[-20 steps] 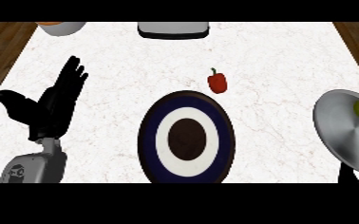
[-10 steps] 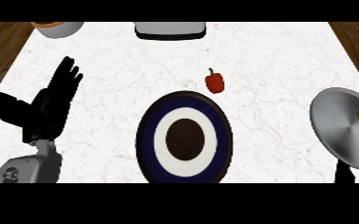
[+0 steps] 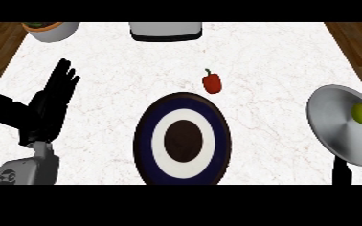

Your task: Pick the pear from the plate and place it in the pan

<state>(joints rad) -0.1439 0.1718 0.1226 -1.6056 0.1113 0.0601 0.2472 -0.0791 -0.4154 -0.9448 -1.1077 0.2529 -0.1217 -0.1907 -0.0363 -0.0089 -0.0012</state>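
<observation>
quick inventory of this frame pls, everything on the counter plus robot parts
plate: 1, dark blue rim, white ring, brown centre; front middle, nothing on it.
red pepper: 1, red with a dark stem; just behind the plate, toward its right, apart from it.
pan: 1, grey metal; right edge, partly cut off.
pear: 1, yellow-green; in the pan at the right edge, only a sliver shows.
pot: 1, pale grey, something green inside; back left corner.
appliance: 1, grey with a dark base; back middle, cut off.
counter: 1, white marble top.
left robot hand: 1, black, fingers straight; left edge, resting.
right robot hand: not in view.
</observation>
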